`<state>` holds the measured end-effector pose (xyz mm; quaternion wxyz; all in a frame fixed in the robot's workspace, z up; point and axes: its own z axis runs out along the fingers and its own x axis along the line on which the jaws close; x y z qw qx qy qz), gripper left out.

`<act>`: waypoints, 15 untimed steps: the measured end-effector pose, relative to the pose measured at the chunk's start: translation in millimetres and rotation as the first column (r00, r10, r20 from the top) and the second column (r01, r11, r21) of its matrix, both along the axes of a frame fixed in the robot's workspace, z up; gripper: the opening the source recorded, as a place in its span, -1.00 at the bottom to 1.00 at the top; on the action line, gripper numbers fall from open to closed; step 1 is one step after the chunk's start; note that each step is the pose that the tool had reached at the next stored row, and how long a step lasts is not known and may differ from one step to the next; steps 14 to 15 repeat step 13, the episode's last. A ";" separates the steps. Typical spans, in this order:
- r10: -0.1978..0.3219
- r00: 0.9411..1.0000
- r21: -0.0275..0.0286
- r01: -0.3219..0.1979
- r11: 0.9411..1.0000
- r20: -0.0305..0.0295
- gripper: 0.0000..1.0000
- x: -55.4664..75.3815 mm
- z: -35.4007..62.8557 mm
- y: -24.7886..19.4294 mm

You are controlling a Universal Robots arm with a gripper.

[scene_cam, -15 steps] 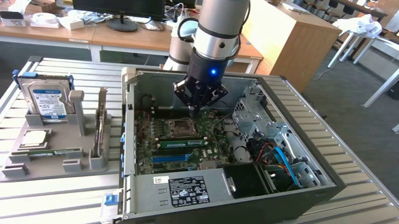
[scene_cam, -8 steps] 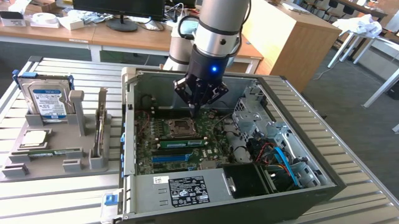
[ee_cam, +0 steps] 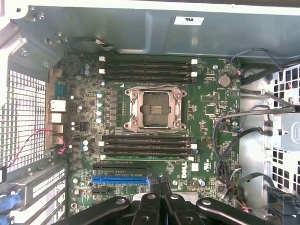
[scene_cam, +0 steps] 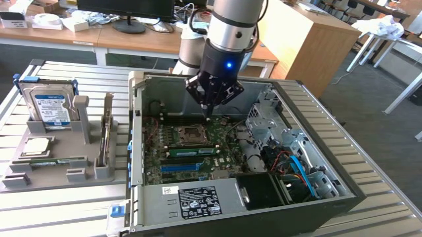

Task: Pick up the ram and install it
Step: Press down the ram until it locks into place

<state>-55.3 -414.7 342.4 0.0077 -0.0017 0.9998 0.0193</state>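
Note:
A ram point(scene_cam: 191, 150) stick, green with black chips, sits seated in a memory slot of the motherboard, just in front of the empty processor socket point(scene_cam: 191, 133). In the wrist view the same ram point(ee_cam: 147, 158) fills the slot closest to my fingers, below the socket point(ee_cam: 154, 108). My gripper point(scene_cam: 209, 117) hangs inside the open computer case over the back of the board, above and behind the ram. Its black fingers point(ee_cam: 149, 206) are pressed together, shut, with nothing between them.
On the exterior view's left, a grey holder point(scene_cam: 59, 174) carries a blue-labelled hard drive point(scene_cam: 51, 106), a square silver chip point(scene_cam: 36, 145) and another green stick point(scene_cam: 49, 161). Case walls point(scene_cam: 135, 148), a drive cage point(scene_cam: 264, 123) and cables point(scene_cam: 297, 165) surround the board.

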 end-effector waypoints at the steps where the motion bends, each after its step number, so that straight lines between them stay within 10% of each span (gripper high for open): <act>1: 0.000 1.000 0.000 0.000 1.000 0.000 -0.80 0.0 1.2 0.0; 15: 0.000 1.000 0.000 0.000 1.000 0.000 -0.80 0.0 6.6 0.0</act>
